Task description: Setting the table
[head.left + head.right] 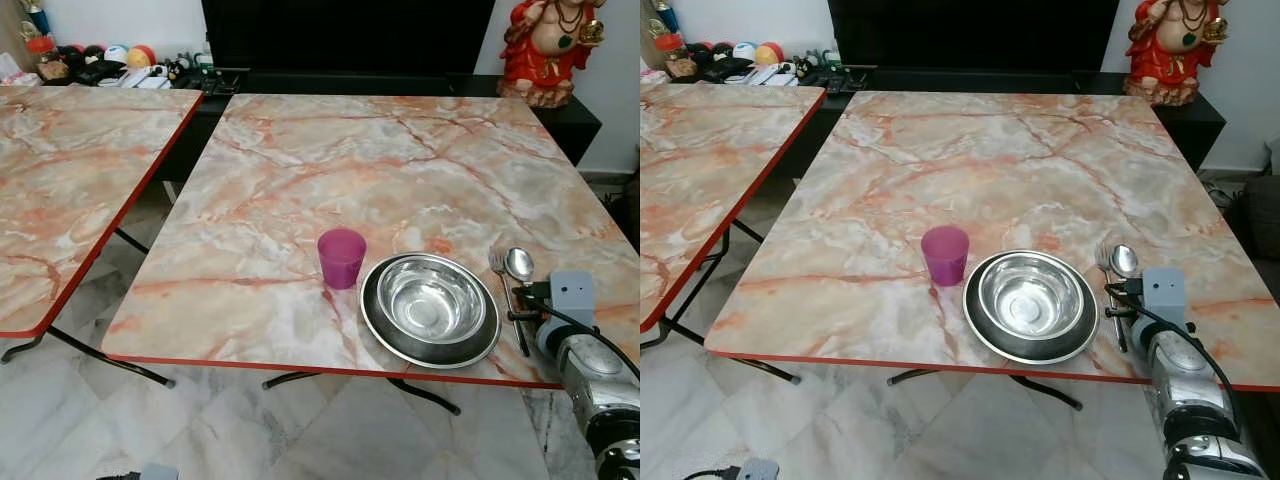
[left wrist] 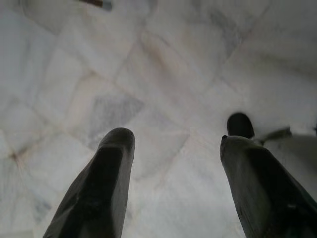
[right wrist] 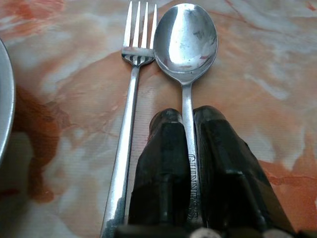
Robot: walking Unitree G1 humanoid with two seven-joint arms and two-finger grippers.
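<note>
On the marble-pattern table, near its front edge, stands a purple cup. Right of the cup, a steel bowl rests on a dark-rimmed steel plate. Right of the plate, a fork and a spoon lie side by side on the tabletop. My right gripper is shut on the spoon's handle, low over the table's front right corner. My left gripper hangs open above the floor with nothing between its fingers.
A second marble-pattern table stands to the left across a narrow gap. Behind are a black cabinet with small toys and a red statue. The floor is pale marble tile.
</note>
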